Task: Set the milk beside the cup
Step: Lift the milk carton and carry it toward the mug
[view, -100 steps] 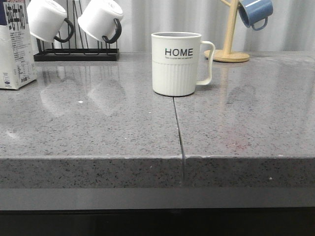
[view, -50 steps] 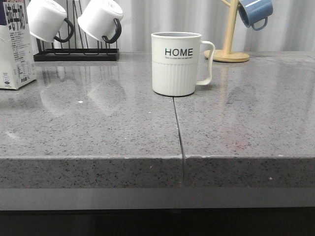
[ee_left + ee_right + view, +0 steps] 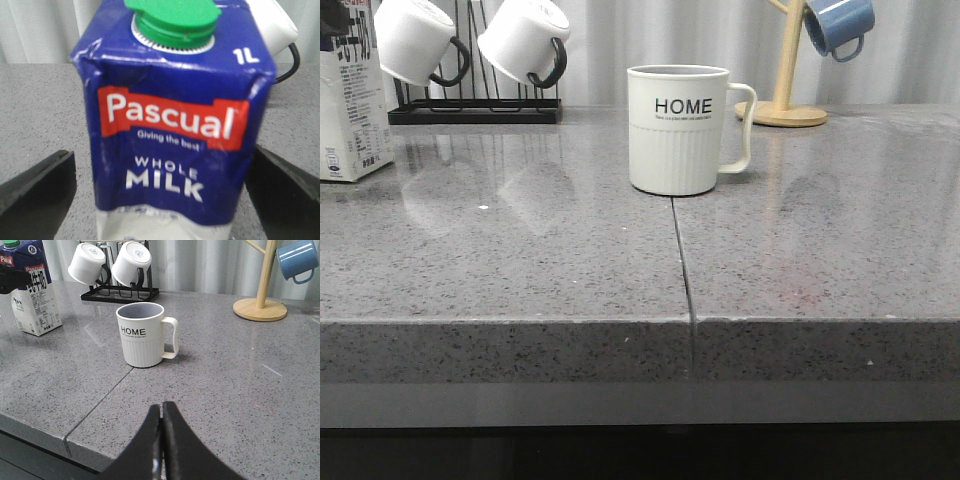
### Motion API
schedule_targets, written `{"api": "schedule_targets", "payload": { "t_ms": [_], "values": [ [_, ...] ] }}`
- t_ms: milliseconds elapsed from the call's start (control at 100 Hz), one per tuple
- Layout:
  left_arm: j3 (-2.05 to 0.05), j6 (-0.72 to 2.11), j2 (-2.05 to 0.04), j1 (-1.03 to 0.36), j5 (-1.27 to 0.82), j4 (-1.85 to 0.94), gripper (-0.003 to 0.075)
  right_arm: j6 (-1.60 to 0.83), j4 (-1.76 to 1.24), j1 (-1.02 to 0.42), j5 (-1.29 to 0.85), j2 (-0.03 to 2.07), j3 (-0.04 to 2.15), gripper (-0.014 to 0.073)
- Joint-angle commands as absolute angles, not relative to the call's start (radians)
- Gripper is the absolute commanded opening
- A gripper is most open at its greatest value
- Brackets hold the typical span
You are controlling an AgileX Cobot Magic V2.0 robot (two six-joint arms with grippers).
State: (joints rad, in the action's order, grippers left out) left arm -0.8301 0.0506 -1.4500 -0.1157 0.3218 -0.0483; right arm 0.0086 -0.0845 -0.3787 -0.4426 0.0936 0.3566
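Straddling the milk at far left, cup at centre

Pressed together at the lower centre of the right wrist view: right end effector [image 3: 161, 440], fingers shut on nothing, hanging above the grey bench [image 3: 520, 270]. Standing upright at frame centre in the front view, on the bench by the seam: cup [image 3: 678, 130], handle toward the right. Well apart from it, at the far left edge of the front view: milk [image 3: 352, 100], upright on the bench. Spread wide in the left wrist view: left end effector [image 3: 165, 195], one dark finger [image 3: 37, 192] at each lower corner, carton between them, neither touching it. Hanging farther back, upper left: two white mugs [image 3: 470, 40] on a black rack [image 3: 475, 110]. Upper right: blue mug [image 3: 840, 25] on a wooden stand [image 3: 785, 80].
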Motion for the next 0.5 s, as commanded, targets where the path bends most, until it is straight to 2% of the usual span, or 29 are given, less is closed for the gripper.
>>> {"api": "schedule_targets", "payload": {
  "t_ms": [0,130,230,300,420,490],
  "values": [
    [-0.895,0.041,-1.461,-0.111,0.415,-0.055,0.0657,0.000,-0.082,-0.373,-0.371,0.106,0.380,-0.0064],
    [-0.940,0.041,-1.515,-0.111,0.415,-0.055,0.0650,0.000,-0.082,-0.373,-0.371,0.106,0.380,-0.0064],
    [-0.961,0.041,-1.531,-0.111,0.415,-0.055,0.0606,0.000,-0.082,-0.373,-0.371,0.106,0.380,-0.0064],
    [-0.961,0.041,-1.531,-0.111,0.418,-0.060,0.0526,0.000,-0.082,-0.373,-0.371,0.106,0.380,-0.0064],
    [-0.961,0.041,-1.531,-0.111,0.418,-0.085,0.0310,0.000,-0.082,-0.373,-0.371,0.106,0.380,-0.0064],
    [-0.961,0.043,-1.529,-0.111,0.418,-0.104,0.0211,0.000,-0.082,-0.373,-0.371,0.106,0.380,-0.0064]
  ]
}}
